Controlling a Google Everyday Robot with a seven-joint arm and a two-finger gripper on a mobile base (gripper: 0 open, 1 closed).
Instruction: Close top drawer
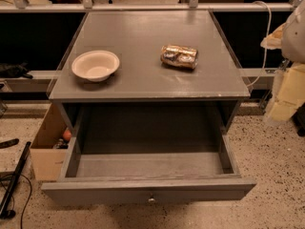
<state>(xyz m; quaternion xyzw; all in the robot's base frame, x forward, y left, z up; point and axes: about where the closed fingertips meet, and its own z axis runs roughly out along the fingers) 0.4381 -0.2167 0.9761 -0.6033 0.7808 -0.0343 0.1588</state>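
— Top drawer [147, 189] is standing pulled far out toward the near side, its knob [151, 200] facing us. Nothing of the closing is showing yet.
— So the whole push is remaining?
— I'm judging so. The gripper [291, 37] is hanging at the right edge, beside the counter [143, 37] and well apart from the drawer. Whether it's open or holding anything, I cannot tell.
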